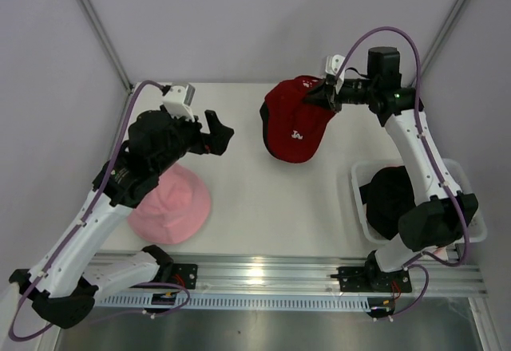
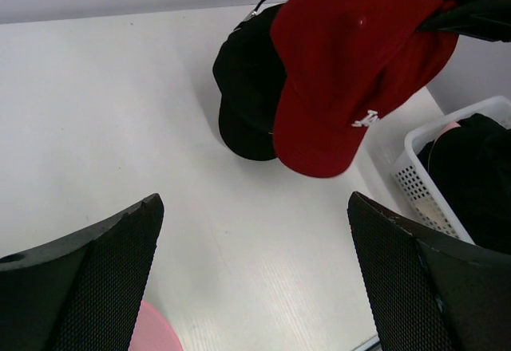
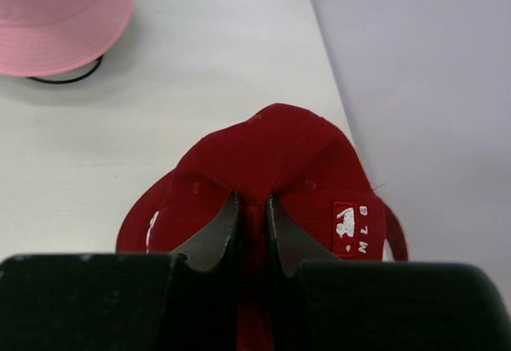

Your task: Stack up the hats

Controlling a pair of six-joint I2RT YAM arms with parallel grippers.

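Red baseball cap (image 1: 294, 124), back patch (image 3: 351, 228) reading "MLB", hangs pinched in the right gripper (image 3: 249, 207) toward the bench's (image 1: 239, 207) twelve o'clock. Left gripper (image 2: 254, 207), at ten o'clock, is spread wide.

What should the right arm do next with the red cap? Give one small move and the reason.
Probably lower the red cap straight down. The right claw is shut on it, and it appears to hang overlapping the black cap lying below, so a short descent should set it on top before release.
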